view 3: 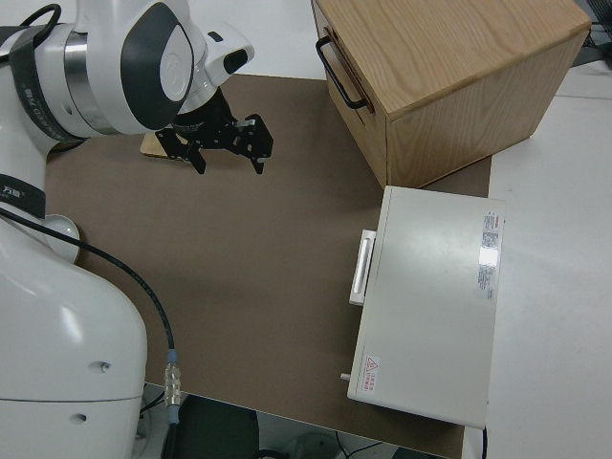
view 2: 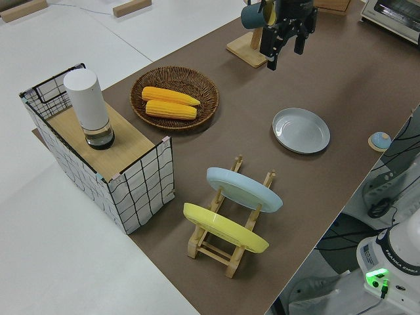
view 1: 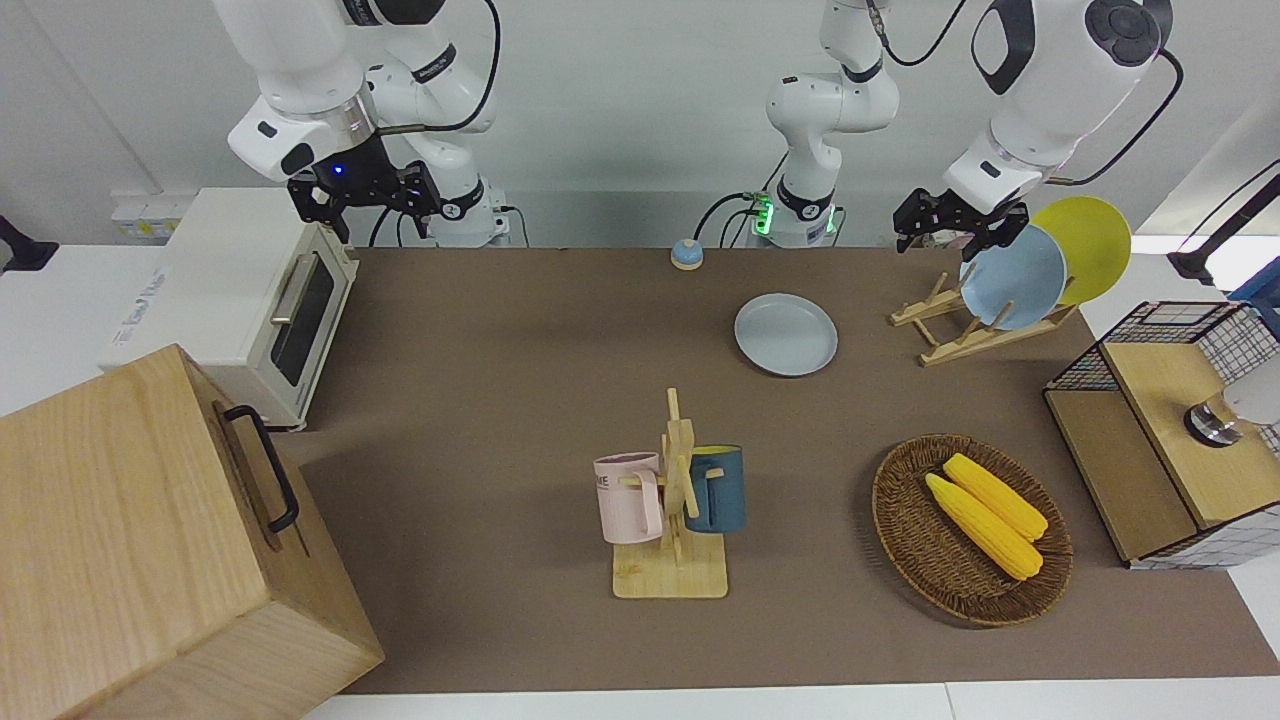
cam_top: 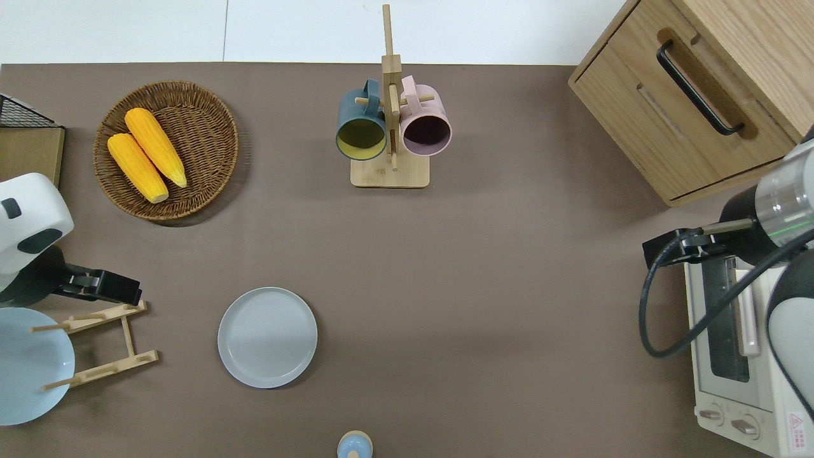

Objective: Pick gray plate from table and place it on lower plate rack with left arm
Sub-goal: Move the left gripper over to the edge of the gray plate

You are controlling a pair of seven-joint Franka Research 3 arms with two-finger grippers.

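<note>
Toward the right arm's end of the table from the left gripper (cam_top: pixel 124 294) lies the gray plate (cam_top: pixel 267 337), flat, untouched. That gripper hangs released, empty, over the lower plate rack (cam_top: pixel 105 343); the right arm is parked.

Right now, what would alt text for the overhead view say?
A gray plate lies flat on a brown table, beside a small wooden rack holding a blue plate. The left gripper hovers over the rack; corn basket and mug tree sit farther away.

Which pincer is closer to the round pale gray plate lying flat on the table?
Left. The left pincer hangs over the wooden rack beside the gray plate; the right pincer is parked.
</note>
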